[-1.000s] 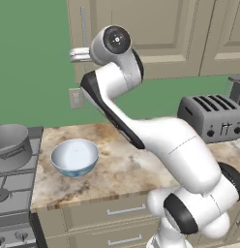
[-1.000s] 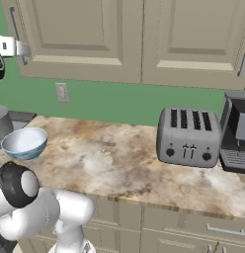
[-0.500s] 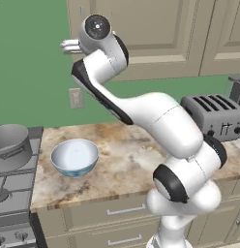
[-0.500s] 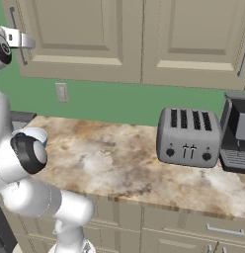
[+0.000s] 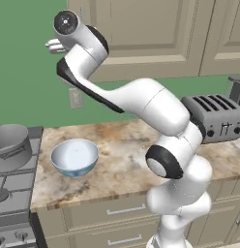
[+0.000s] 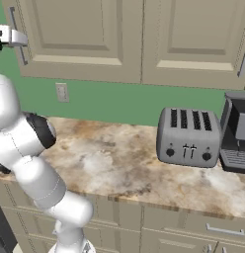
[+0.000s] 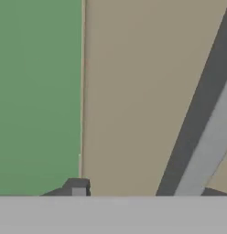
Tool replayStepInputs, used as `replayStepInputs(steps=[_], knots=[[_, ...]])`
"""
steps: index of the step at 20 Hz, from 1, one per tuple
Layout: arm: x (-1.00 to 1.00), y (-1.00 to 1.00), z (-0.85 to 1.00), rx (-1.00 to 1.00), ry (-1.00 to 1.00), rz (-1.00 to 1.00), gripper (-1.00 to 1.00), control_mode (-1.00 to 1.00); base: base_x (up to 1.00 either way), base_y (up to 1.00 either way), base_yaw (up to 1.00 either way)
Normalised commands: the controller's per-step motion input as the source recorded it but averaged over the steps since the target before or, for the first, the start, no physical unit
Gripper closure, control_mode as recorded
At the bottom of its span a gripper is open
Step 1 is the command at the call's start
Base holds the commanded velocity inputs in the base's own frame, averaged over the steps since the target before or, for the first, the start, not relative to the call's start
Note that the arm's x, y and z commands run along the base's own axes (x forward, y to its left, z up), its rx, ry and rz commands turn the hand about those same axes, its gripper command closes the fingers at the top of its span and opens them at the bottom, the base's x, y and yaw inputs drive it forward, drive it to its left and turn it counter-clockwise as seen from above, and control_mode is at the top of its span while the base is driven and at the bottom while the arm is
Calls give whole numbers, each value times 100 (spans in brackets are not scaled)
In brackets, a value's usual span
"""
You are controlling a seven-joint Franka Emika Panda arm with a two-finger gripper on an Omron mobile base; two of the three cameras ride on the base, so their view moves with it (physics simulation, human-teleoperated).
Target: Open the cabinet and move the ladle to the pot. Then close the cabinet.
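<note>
Gripper is raised at the cabinet handle; I cannot tell whether it grips. Pot sits left of a bowl.

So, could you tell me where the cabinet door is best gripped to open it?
Grip the long vertical bar handle near the left edge of the cabinet door, coming straight at the door front with a finger on each side of the bar. It stands off the panel, leaving room behind.
</note>
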Motion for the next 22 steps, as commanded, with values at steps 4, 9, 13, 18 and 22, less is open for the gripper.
replayStepInputs(steps=[4,9,13,18,22], knots=[[59,4,-33,-8,0,-9,100,-100,0,0,0],[63,-15,-81,-10,0,-6,100,-100,0,0,0],[79,-39,-96,-5,0,-2,100,-100,0,0,0],[31,-82,-100,-3,-5,-12,100,-100,0,0,0],[0,-100,-100,0,-11,-22,100,-100,0,0,0]])
